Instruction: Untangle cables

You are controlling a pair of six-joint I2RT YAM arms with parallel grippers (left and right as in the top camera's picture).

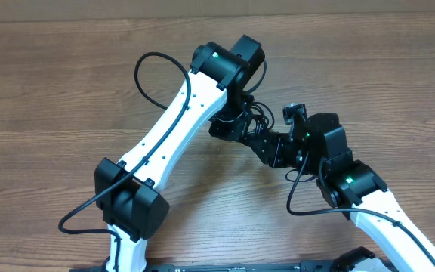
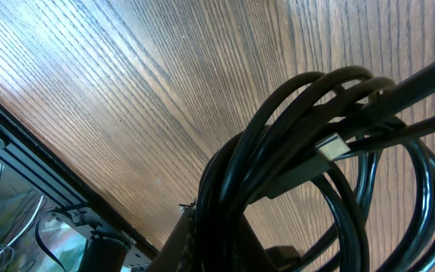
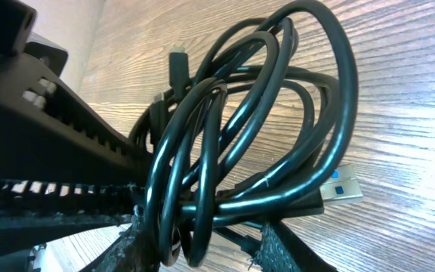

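Wood table (image 1: pixel 66 75) under everything. Two white arms meet over its middle. Cables (image 3: pixel 278 113): one tangled bundle of black loops, between both grippers. Left gripper (image 1: pixel 236 125) clamped tight on bundle. Right gripper (image 3: pixel 206 245) partly open, pads either side of loops, gap showing, no firm hold seen. Silver plug (image 3: pixel 342 187), blue insert, sticks out of bundle.

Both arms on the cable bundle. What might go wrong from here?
The right end effector straddles several strands of the cables; pulling may cinch the coil instead of freeing one. The USB plug juts out beside the outer loop and could snag. The left end effector grips the same bundle close by, so the arms may collide.
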